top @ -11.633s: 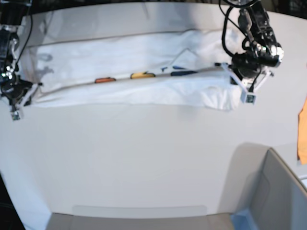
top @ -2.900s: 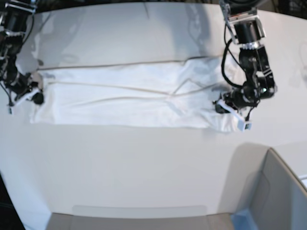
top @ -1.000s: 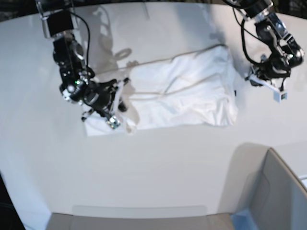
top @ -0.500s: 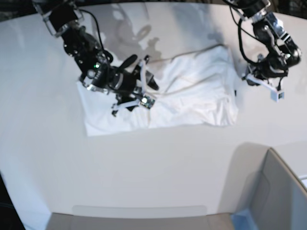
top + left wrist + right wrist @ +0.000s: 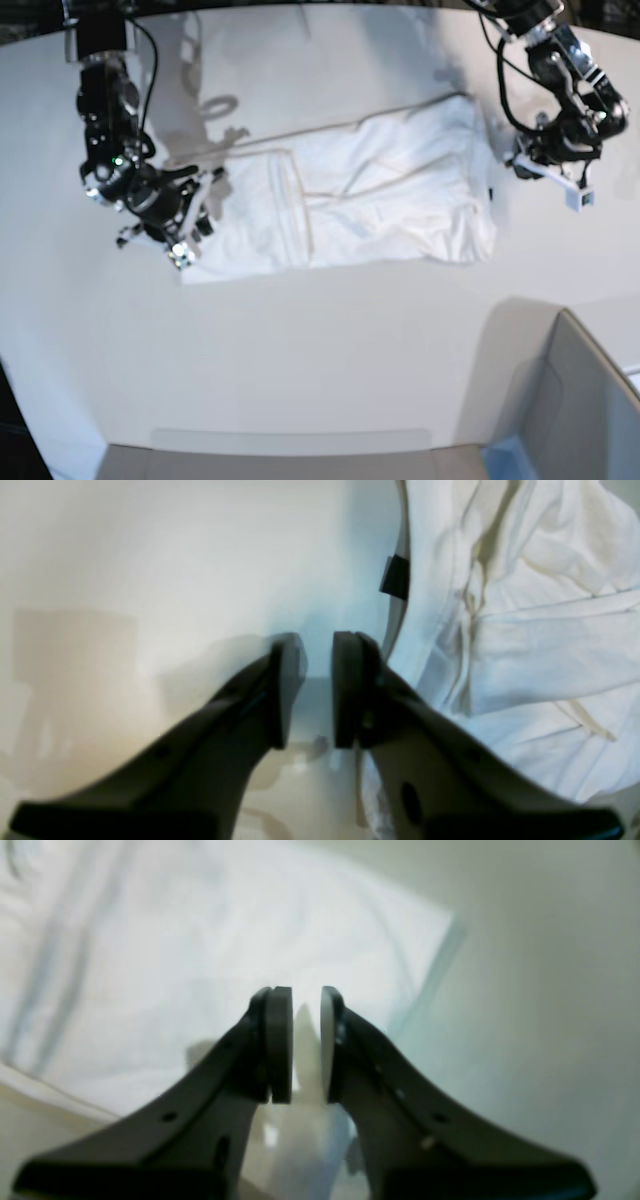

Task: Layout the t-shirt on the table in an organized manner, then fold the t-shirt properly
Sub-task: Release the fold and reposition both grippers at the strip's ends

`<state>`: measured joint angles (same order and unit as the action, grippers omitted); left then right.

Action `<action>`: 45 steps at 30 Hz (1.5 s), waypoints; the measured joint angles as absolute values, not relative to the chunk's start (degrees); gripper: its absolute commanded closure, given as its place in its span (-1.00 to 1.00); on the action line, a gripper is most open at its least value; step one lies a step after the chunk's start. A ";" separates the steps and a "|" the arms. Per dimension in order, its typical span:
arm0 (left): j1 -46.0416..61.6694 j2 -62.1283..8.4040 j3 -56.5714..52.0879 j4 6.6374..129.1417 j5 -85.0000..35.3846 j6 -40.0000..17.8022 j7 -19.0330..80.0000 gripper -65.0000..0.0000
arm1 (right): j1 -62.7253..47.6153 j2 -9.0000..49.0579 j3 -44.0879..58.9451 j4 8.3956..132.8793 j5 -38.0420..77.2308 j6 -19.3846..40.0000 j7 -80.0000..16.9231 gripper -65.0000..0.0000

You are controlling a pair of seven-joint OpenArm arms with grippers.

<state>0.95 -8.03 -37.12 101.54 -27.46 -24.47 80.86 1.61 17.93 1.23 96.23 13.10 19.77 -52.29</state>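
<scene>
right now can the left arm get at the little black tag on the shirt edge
Probably yes. In the left wrist view the black tag sticks out from the t-shirt edge just beyond the left gripper, with only bare table between them.

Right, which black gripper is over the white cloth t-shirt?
The right gripper: the white cloth t-shirt lies beneath it. The left gripper is over the bare white tabletop, beside the shirt's edge.
</scene>
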 measured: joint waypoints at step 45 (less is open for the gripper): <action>2.87 -10.98 -15.53 92.71 -33.23 -13.65 65.82 0.10 | 0.01 20.45 1.52 91.18 13.30 19.70 -50.54 0.30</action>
